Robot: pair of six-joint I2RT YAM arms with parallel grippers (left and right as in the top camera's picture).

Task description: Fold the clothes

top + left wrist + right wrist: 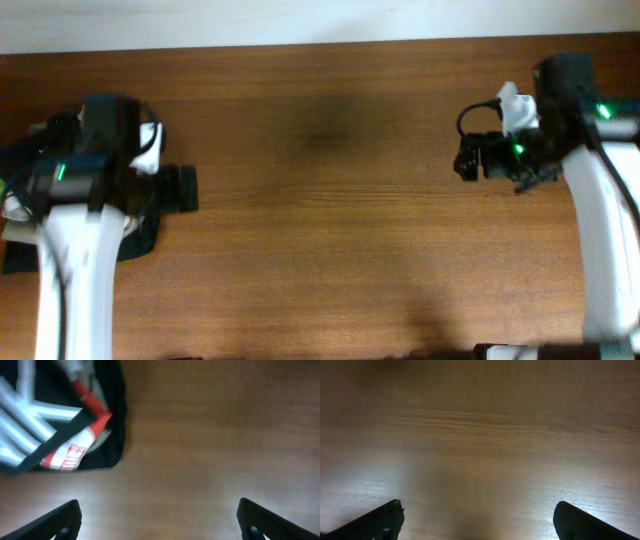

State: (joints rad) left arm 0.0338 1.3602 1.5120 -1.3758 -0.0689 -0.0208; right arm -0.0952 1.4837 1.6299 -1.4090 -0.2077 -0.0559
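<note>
Count from the overhead view: two arms, one brown wooden table (pixel 330 220), one small heap of cloth. The left arm (pixel 70 260) sits at 9 o'clock and the right arm (pixel 600 230) at 3 o'clock. The left gripper (pixel 188 187) and right gripper (pixel 466 157) point down at the table, well apart. I can't read their jaws from up here. A bit of dark cloth (pixel 145 238) pokes out from under the left arm, but which garment it is, no idea.

Left wrist view sorts that out. One dark T-shirt (pixel 25 420) with big white block letters is up at 10 o'clock. One white-and-red garment (pixel 75 445) peeks out from under it. This view shows the left gripper (pixel 159 510) spread wide with nothing in it, over bare wood clear of the pile.

Right wrist view: zero clothes, just wood grain. The right gripper (pixel 478 510) is spread wide too, holding nothing.
</note>
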